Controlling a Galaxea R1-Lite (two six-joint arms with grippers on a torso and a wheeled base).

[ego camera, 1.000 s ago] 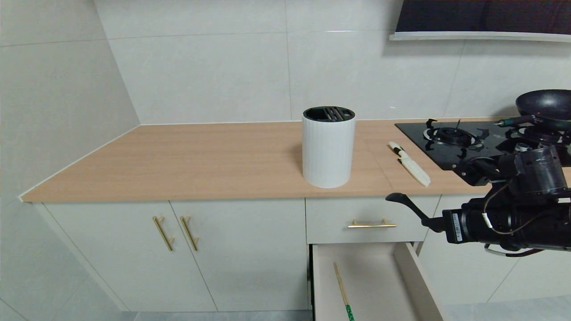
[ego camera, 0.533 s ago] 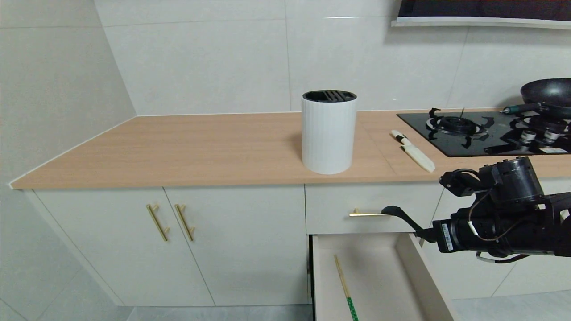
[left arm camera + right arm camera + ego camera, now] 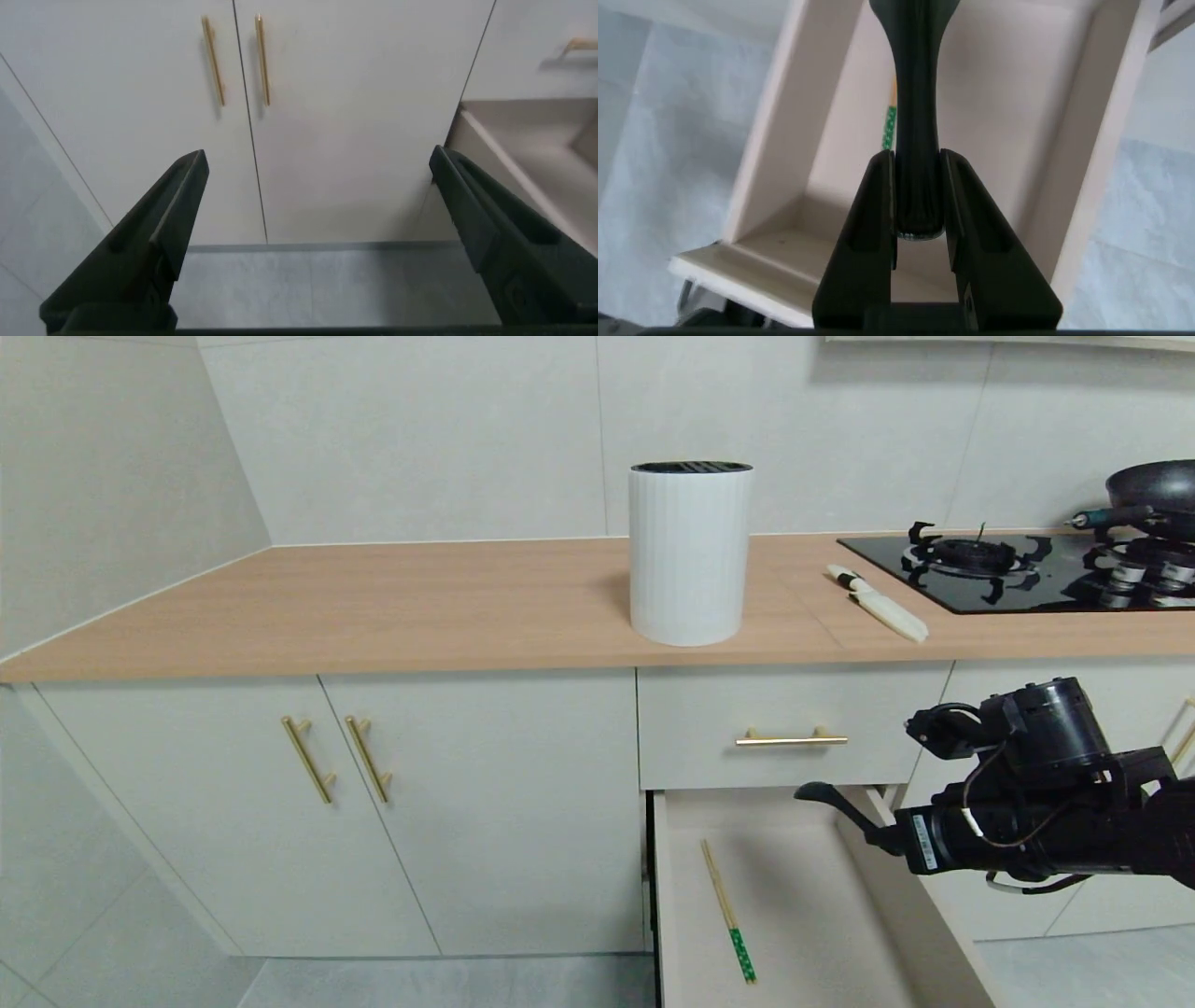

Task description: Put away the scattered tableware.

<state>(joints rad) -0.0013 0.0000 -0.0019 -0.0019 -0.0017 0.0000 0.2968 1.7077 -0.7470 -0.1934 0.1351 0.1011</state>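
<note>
My right gripper is shut on the handle of a black spoon, whose scoop end hangs over the back right of the open drawer. In the right wrist view the fingers clamp the spoon's handle above the drawer floor. A pair of wooden chopsticks with green ends lies in the drawer. A cream-handled knife lies on the countertop beside the white slotted holder. My left gripper stands open, low down and facing the cabinet doors.
The wooden countertop carries a black gas hob with a dark wok at the right. A shut drawer with a gold handle sits above the open one. Two cabinet doors stand to the left.
The head camera has dropped, shifting the whole picture. Relative to the drawer handle, my right gripper has come down with the spoon, from counter-edge height to the open drawer.
</note>
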